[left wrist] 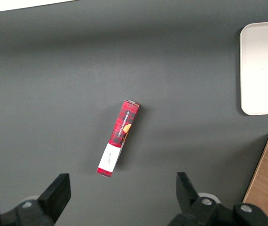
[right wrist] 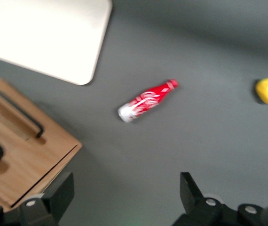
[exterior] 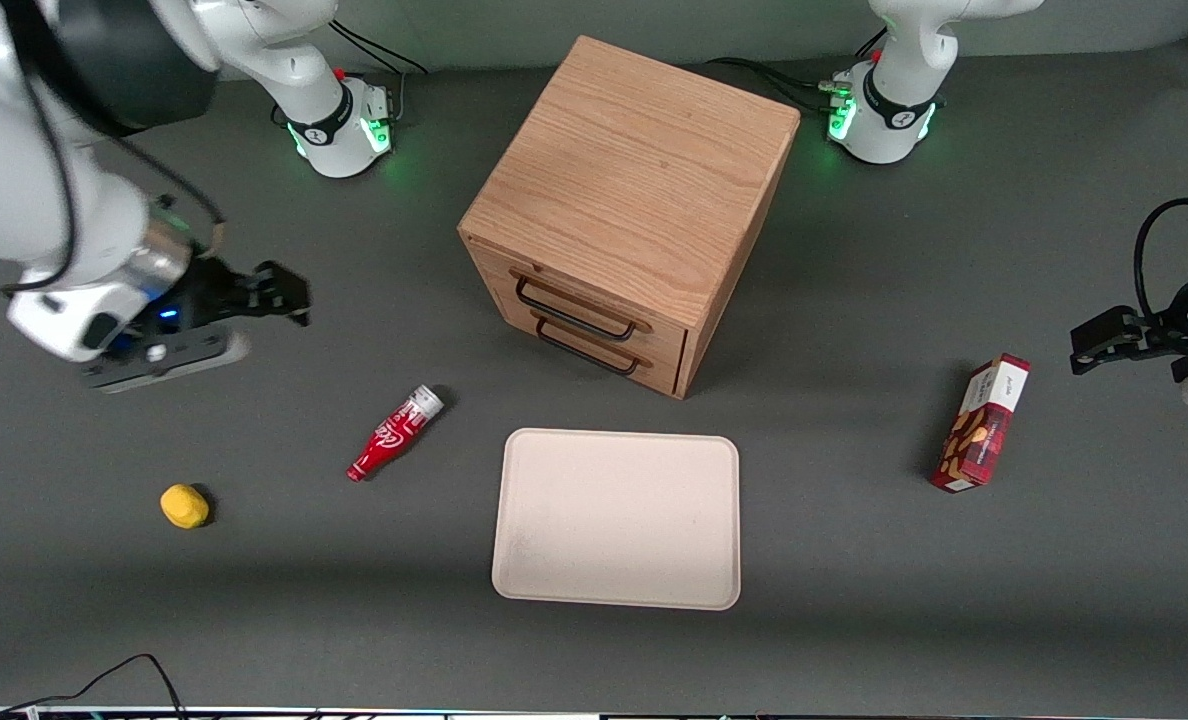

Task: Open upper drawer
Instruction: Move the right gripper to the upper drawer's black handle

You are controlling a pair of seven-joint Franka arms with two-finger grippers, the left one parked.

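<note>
Pale oak drawer fronts flush and shut, my pincer open off to the side.

Lowest in the front view and nearest the camera lies the cream tray (exterior: 615, 520) at mid-frame, with a small yellow lump (exterior: 184, 506) level with it toward my end of the table. A little higher in frame, a red bottle (exterior: 395, 434) lies on its side on the grey table (exterior: 854, 600), and a red tartan box (exterior: 983, 424) sits toward the parked arm's end. Higher still, my gripper (exterior: 276, 295) hangs above the table, its fingers (right wrist: 59, 195) spread apart with nothing between them, well apart from the wooden cabinet (exterior: 634, 170). At mid-frame, the upper drawer (exterior: 554, 290) sits closed just under the cabinet's top, its black wire handle (exterior: 576, 311) untouched, the lower drawer (exterior: 644, 362) directly beneath it.
</note>
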